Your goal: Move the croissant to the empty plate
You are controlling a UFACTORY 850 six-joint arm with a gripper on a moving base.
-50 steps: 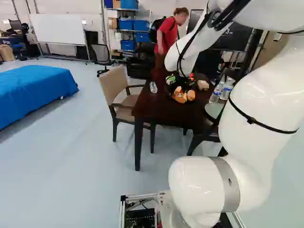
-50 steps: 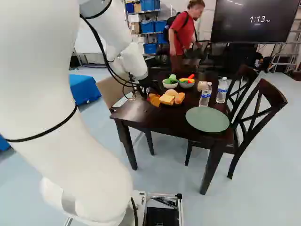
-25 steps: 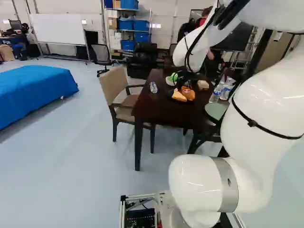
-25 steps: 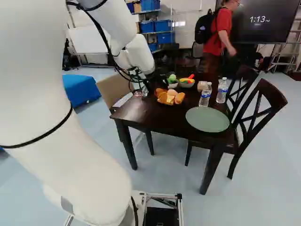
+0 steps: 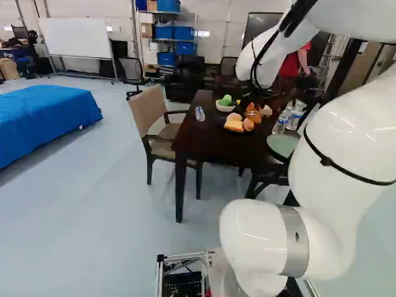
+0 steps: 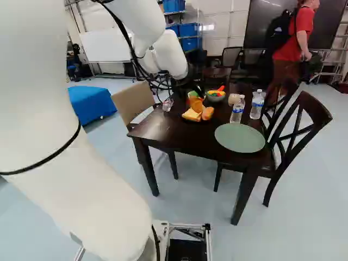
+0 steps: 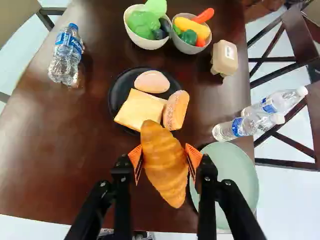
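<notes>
Croissant [image 7: 164,162]: held above the table [image 6: 163,136], upper middle of the right base view; ridged, golden, tapered towards the ends.
Gripper [image 7: 164,156]: fingers parted by the width of the croissant's middle, orange pads [image 7: 134,157] against opposite flanks; firmly enough held, by the look.
Weight: probably light, going by a moulded, toy-like look; little load expected on the wrist.
Stiffness: likely foam or soft plastic, with some give; unlikely to crumble.
Slip: modest risk; smooth-looking skin, ridges perhaps helpful to the pads, pivoting between two contacts more likely than dropping straight out.
Hold: best across the thick middle, as now; narrow ends to be avoided, likely to roll free.
Squeeze: gentle, steady, just enough to check any pivot.
Green plate [image 6: 240,138]: bare, right of centre in the right base view; destination for the croissant.
Release: low over the plate, both fingers opened evenly, to avoid a roll towards the rim.
Bottles [image 6: 237,112]: upright, just beyond the green plate, upper right of the right base view; easily knocked, so worth a wide berth.
</notes>
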